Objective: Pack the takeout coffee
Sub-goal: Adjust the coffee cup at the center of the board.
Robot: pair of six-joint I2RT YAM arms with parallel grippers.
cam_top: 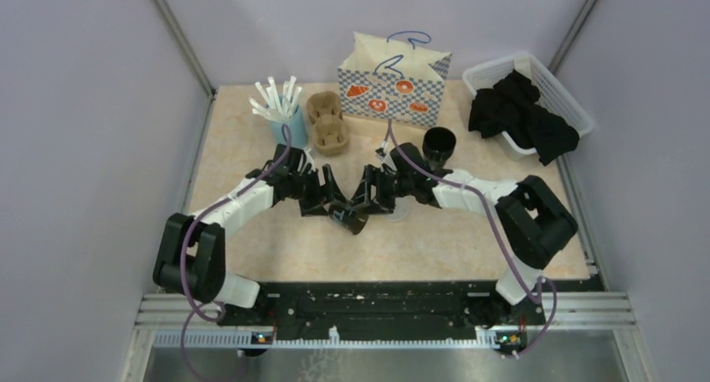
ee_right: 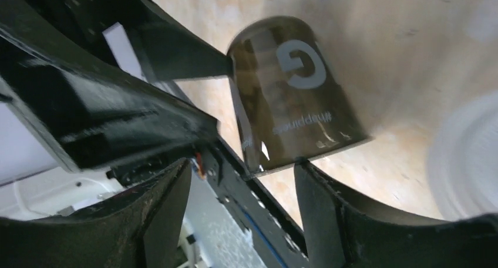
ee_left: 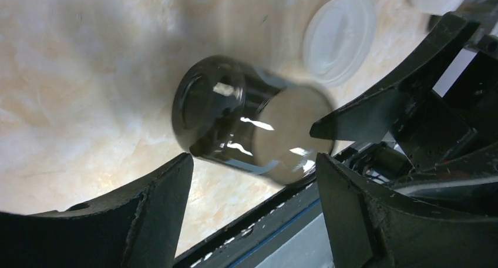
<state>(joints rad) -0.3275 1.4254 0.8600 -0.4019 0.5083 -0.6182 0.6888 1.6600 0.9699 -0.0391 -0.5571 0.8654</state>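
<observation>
Evidently your left fingers [ee_left: 158, 203] stand released and your right fingers [ee_right: 329, 209] are closing, and the lidless black cup [ee_left: 235, 112] lies tipped between them on the tabletop [ee_left: 88, 74], its white lid [ee_left: 340, 36] beside it.

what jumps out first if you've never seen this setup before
A black cup tipped on its side at mid-table, between the left arm and right arm, the left jaws open and the right ones closing near it. A loose white lid lies nearby; behind, a checked paper bag stands by the back wall.
</observation>
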